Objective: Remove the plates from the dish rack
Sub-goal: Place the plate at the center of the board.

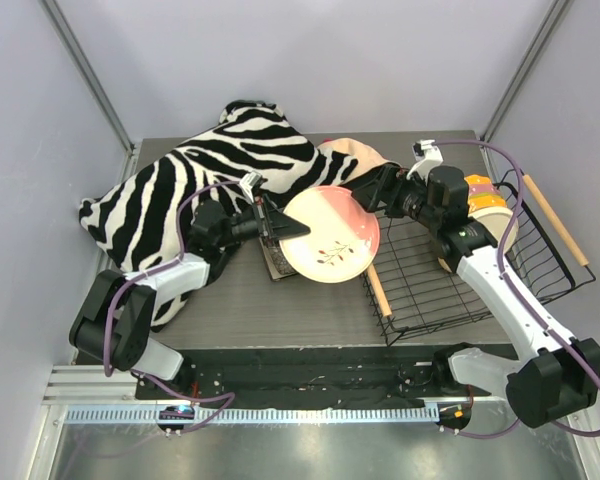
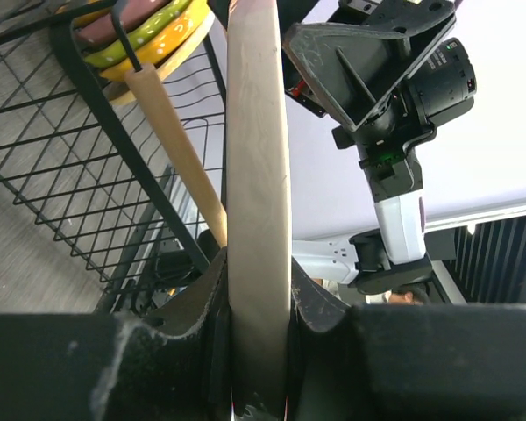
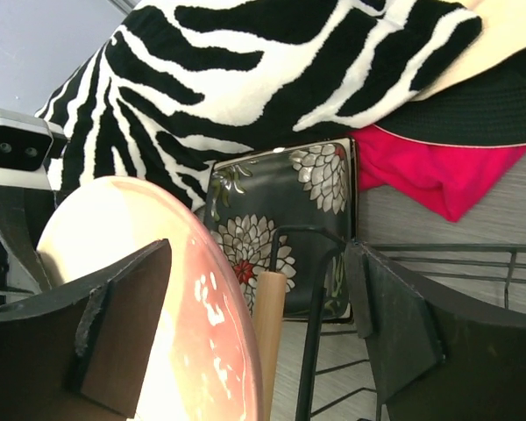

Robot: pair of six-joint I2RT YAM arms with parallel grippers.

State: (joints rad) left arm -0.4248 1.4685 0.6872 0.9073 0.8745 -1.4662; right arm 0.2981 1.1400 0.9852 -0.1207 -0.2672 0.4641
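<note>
One dark square flowered plate point(image 3: 280, 219) already lies on the table just left of the black wire dish rack point(image 1: 430, 300); the orange and yellow-green plates point(image 1: 483, 197) sit in the rack's far right corner, not yet unloaded; my left claw point(image 1: 280, 228) is clamped on the round pink-cream plate point(image 1: 330, 235), out over the table left of the rack; my right claw point(image 1: 372, 187) gapes wide beside that plate's rim, gripping nothing.

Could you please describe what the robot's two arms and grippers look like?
The left arm and right arm share white link shells, black joint housings and black bases, each trailed by a looping purple cable. The left gripper and right gripper are black, with broad, flat, scuffed fingers.
</note>
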